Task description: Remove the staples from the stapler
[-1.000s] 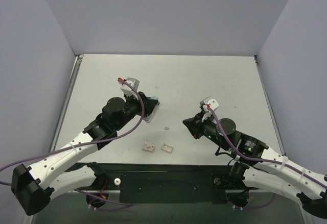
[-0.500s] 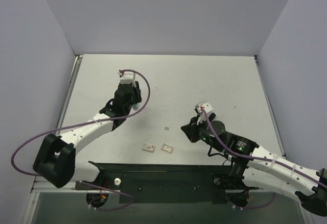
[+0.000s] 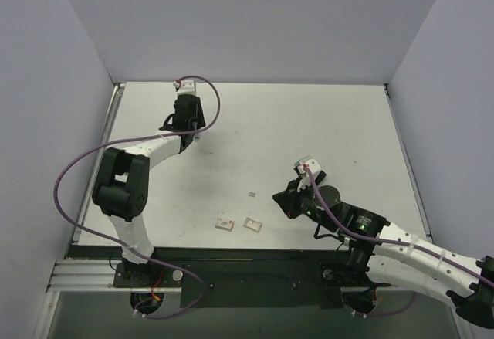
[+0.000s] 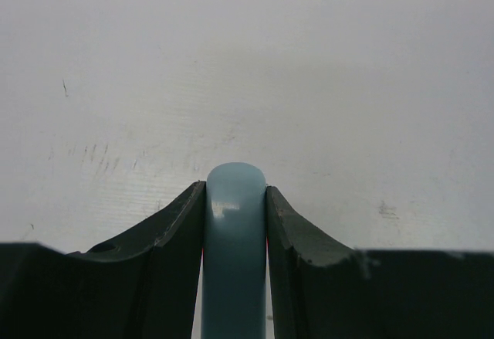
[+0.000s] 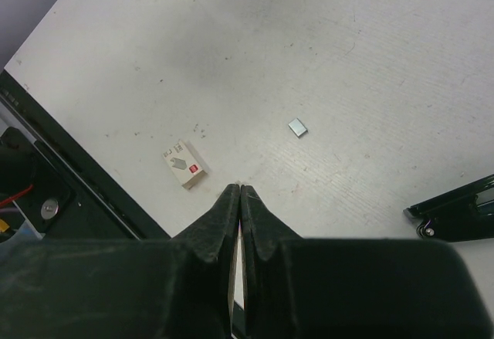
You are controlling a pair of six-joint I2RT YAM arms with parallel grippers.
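1 stapler (image 5: 463, 208), 2 bxs (image 3: 225, 223) (image 3: 252, 224), 1 blue bar (image 4: 234, 231)

Ahead of my right claw (image 5: 241, 190) the counter (image 5: 370, 45) runs wide and bare. Only a tiny grey chip (image 5: 298, 127), a small box (image 3: 225, 223) and a second box (image 3: 252, 224) lie on it, with gaps to pass between. The stapler (image 5: 463, 194) blocks my right side (close by). My left claw (image 4: 235, 188), its gap filled by the pale blue bar (image 4: 234, 231), faces open counter, though the left wall (image 3: 54, 107) and back wall (image 3: 247, 22) stand near that arm.
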